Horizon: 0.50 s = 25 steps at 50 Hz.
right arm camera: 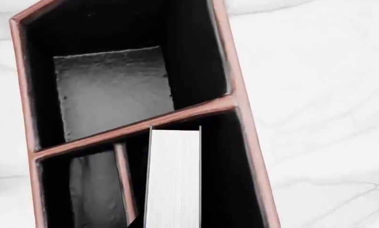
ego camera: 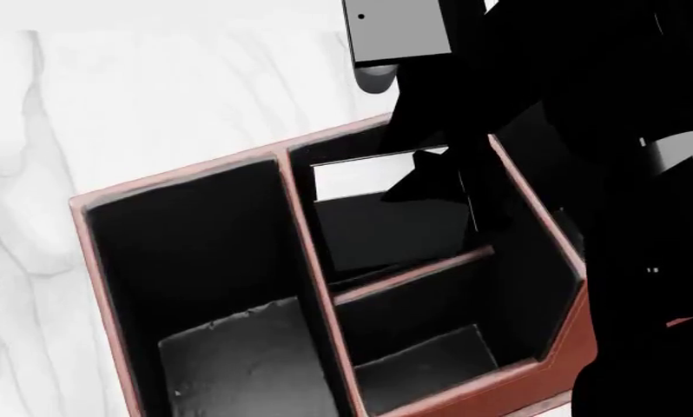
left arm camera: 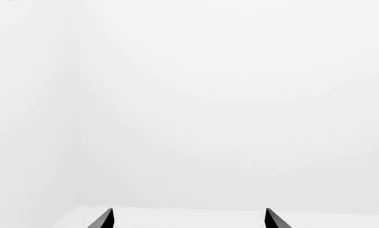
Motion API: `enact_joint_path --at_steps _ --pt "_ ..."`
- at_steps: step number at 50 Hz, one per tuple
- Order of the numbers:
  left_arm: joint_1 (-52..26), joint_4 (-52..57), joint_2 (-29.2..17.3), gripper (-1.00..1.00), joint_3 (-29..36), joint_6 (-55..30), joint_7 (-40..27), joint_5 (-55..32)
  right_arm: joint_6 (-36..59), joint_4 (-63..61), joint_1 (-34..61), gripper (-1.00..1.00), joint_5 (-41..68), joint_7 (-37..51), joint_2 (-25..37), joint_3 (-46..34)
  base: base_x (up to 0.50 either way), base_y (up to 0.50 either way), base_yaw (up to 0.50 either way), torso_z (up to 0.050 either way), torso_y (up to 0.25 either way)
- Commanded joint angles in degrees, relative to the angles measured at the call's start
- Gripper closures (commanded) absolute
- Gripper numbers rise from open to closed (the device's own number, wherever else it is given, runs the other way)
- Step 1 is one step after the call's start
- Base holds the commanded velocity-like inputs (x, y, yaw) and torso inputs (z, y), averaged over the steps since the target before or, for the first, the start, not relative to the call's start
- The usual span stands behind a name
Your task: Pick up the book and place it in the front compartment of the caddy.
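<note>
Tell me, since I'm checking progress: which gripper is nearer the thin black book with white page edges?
Right. The right gripper is over the reddish-brown caddy, at the book, which stands in a cell. The left gripper faces only blank white surface, with no book in its view.

The book (right arm camera: pixel 172 175) stands on edge in the front compartment (ego camera: pixel 387 234), filling much of it; the long cell (ego camera: pixel 225 287) beside lies open.

Counts: one caddy (ego camera: pixel 92 226), reddish-brown with black lining — one book (right arm camera: pixel 172 175), white page edges showing. Cells distinguishable in the caddy in the head view: three; any further cell is hidden behind the arm. Grippers: two — left gripper (left arm camera: pixel 188 219), right gripper (ego camera: pixel 433 182).
</note>
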Motion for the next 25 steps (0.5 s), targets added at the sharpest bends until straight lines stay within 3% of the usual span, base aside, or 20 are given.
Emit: enact_joint_path --at_steps 1,5,21,25 --pt "-0.1 0.0 -0.3 -1.00 0.4 0.0 -0.2 0.6 -0.5 0.0 0.3 1.00 0.0 0.2 -0.2 2.7 0.00 0.00 0.00 0.000 -0.225" --pt "0.2 -0.1 -0.2 -1.00 0.2 0.4 -0.2 0.4 -0.6 0.0 0.3 1.00 -0.1 0.3 -0.3 2.7 0.00 0.00 0.00 0.000 -0.236" --pt "0.5 -0.4 0.0 -1.00 -0.6 0.7 -0.4 -0.7 -0.1 0.0 0.0 1.00 0.0 -0.7 -0.2 1.8 0.00 0.00 0.00 0.000 0.000" --pt "0.4 -0.5 0.0 -1.00 -0.5 0.7 -0.4 -0.7 0.5 0.0 0.2 1.00 5.4 -1.5 0.1 -4.6 0.00 0.00 0.00 0.000 0.000"
